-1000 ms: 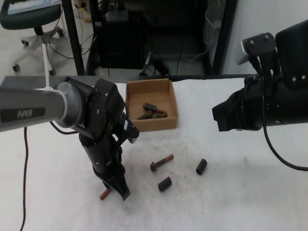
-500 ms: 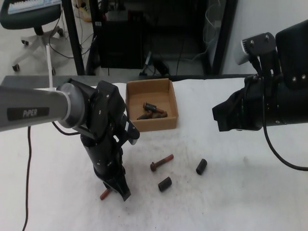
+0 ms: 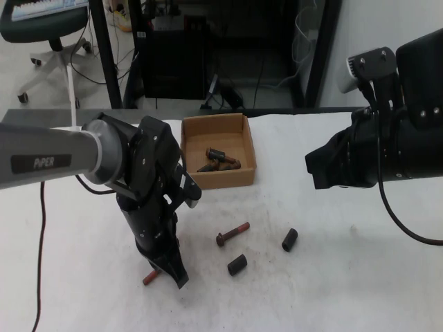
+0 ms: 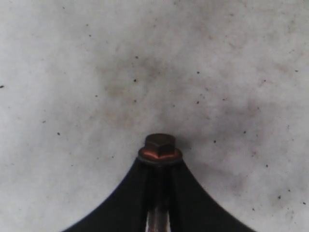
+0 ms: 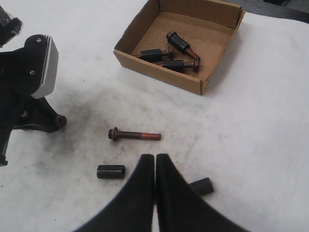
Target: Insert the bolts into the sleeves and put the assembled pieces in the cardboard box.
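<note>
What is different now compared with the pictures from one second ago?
The left arm shifted slightly rightward; its left tool stays shut on the bolt. The loose bolt, sleeves, box and right arm kept their places.

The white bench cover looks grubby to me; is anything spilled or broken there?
Nothing broken. The bench cover carries dark smudges and specks near the loose bolt and two sleeves, likely grime from the parts, not a spill.

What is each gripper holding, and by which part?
The left gripper holds a bolt by its shank, just under the hex head. The right gripper is shut on nothing.
</note>
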Available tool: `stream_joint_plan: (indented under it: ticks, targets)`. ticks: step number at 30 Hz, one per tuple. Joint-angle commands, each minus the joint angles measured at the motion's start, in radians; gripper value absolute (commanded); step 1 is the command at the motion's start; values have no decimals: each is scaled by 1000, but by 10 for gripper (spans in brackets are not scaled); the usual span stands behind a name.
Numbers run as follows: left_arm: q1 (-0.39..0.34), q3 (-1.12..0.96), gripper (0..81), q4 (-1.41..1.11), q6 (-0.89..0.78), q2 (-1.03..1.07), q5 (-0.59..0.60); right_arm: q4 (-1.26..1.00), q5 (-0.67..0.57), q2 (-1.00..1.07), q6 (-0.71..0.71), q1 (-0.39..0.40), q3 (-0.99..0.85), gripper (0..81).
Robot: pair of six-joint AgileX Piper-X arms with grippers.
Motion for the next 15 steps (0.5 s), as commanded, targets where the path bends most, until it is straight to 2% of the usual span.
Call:
stream_joint_plan:
  ticks: [1, 7, 10, 15]
  targets:
    - [2, 10, 0, -22, 3, 38, -14, 2, 2, 0, -4, 3, -11, 8]
    - [2, 10, 1, -15, -34, -68, 72, 2, 2, 0, -4, 3, -11, 8]
    - [5, 10, 1, -17, -63, -182, 96, 2, -4, 0, -32, 3, -11, 8]
    - [35, 15, 1, -38, -194, -401, 226, 2, -53, 0, -87, 3, -11, 8]
